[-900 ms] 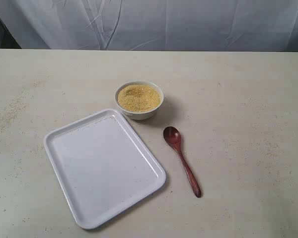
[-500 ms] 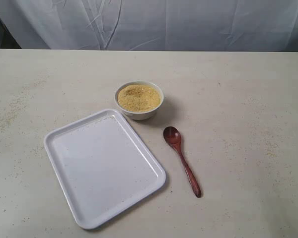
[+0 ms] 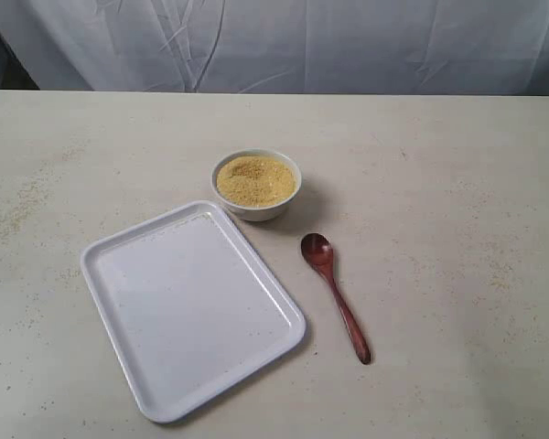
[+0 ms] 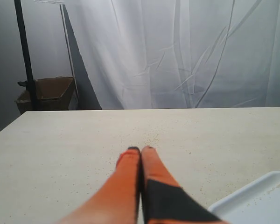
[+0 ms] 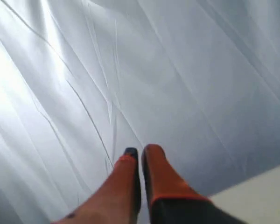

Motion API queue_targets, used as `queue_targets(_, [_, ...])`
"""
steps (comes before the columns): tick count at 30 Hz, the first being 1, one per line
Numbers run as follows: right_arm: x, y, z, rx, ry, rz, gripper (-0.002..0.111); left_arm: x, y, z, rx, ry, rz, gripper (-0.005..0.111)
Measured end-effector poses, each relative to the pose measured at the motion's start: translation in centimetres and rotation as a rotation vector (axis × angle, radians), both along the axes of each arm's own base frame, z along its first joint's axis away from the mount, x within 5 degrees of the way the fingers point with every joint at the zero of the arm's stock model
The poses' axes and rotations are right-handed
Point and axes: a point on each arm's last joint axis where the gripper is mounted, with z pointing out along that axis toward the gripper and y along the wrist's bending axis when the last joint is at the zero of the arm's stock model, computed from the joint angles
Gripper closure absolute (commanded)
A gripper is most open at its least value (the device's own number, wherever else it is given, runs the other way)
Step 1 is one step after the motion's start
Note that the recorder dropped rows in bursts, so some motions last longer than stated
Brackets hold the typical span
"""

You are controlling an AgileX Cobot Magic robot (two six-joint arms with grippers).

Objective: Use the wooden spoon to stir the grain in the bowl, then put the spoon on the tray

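The left fingers are pressed together on nothing, well above the bench with a corner of the tray close by. The right fingers, likewise closed and empty, face only the white curtain, so they are probably well off the work. The wooden spoon lies flat just right of the tray, head toward the bowl. Its slim glossy handle could skid from a pinch, and the grain, heaped near the rim, could spill in stirring.
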Motion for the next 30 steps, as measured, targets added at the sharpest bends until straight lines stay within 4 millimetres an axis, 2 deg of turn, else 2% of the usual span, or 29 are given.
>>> queue_targets(4, [-0.5,-0.3,1.4,0.025,-0.159,-0.025,0.101,0.0,0.0,0.0,0.0,0.0,0.0,0.106])
queue_targets(6, [-0.8,-0.4,1.9,0.033,-0.232,-0.036,0.106,0.0,0.0,0.0,0.0,0.0,0.0,0.106])
queue_targets(9, [-1.1,-0.1,3.1,-0.049,-0.273,-0.035,0.109,0.0,0.0,0.0,0.0,0.0,0.0,0.106])
queue_targets(13, [0.4,0.8,4.9,-0.188,-0.156,0.006,0.109,0.0,0.0,0.0,0.0,0.0,0.0,0.106])
queue_targets(16, [3.3,1.4,4.8,-0.237,0.055,0.053,0.109,0.0,0.0,0.0,0.0,0.0,0.0,0.106])
queue_targets(20, [8.1,2.5,1.8,-0.302,0.4,0.152,0.109,0.0,0.0,0.0,0.0,0.0,0.0,0.106])
queue_targets(22, [9.9,3.4,0.0,-0.349,0.54,0.229,0.109,0.0,0.0,0.0,0.0,0.0,0.0,0.106])
queue_targets(25, [12.2,5.7,-2.8,-0.426,0.723,0.375,0.109,0.0,0.0,0.0,0.0,0.0,0.0,0.106])
queue_targets(26, [13.1,7.1,-4.3,-0.466,0.802,0.444,0.109,0.0,0.0,0.0,0.0,0.0,0.0,0.106])
queue_targets(30, [15.2,10.7,-7.2,-0.607,0.969,0.536,0.106,0.0,0.0,0.0,0.0,0.0,0.0,0.106])
